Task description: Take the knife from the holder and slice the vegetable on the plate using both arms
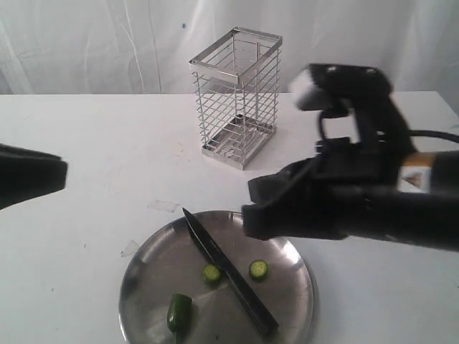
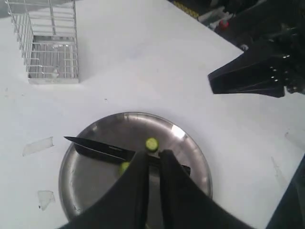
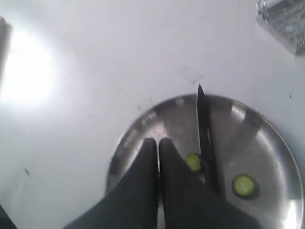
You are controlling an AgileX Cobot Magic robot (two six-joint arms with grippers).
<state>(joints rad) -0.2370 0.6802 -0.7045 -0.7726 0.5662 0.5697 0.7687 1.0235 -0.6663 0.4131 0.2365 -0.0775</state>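
The dark knife (image 1: pixel 215 251) lies flat across the steel plate (image 1: pixel 154 269), held by neither gripper. Two green slices (image 1: pixel 211 273) (image 1: pixel 258 269) flank the blade, and the rest of the vegetable (image 1: pixel 178 311) rests near the plate's front rim. My right gripper (image 1: pixel 247 208) hovers above the plate's right side, shut and empty; its wrist view shows the fingers pressed together (image 3: pixel 158 142) beside the knife (image 3: pixel 205 129). My left gripper (image 1: pixel 63 175) hangs at the left, away from the plate. Its fingers (image 2: pixel 152 157) stand a thin slit apart with nothing between them.
The empty wire holder (image 1: pixel 237 97) stands upright at the back of the white table, behind the plate. Two scraps of clear tape (image 1: pixel 163 206) (image 1: pixel 130 248) lie left of the plate. A white curtain closes off the back.
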